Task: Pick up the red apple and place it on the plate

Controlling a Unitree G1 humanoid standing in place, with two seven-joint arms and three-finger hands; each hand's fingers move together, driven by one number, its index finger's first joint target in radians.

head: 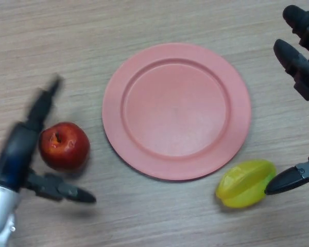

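Observation:
A red apple point(65, 145) stands on the wooden table, left of a pink plate point(176, 110) that has nothing on it. My left hand point(21, 149) comes in from the lower left and is open around the apple: straight fingers point(42, 105) reach along its left side and the thumb point(62, 190) lies just below it. None of them has closed on the fruit. My right hand point(299, 62) shows at the right edge, open, with its thumb tip point(286, 181) beside a yellow star fruit.
The yellow star fruit point(245, 182) lies on the table just off the plate's lower right rim, next to my right thumb. The wooden table point(144, 221) fills the whole view.

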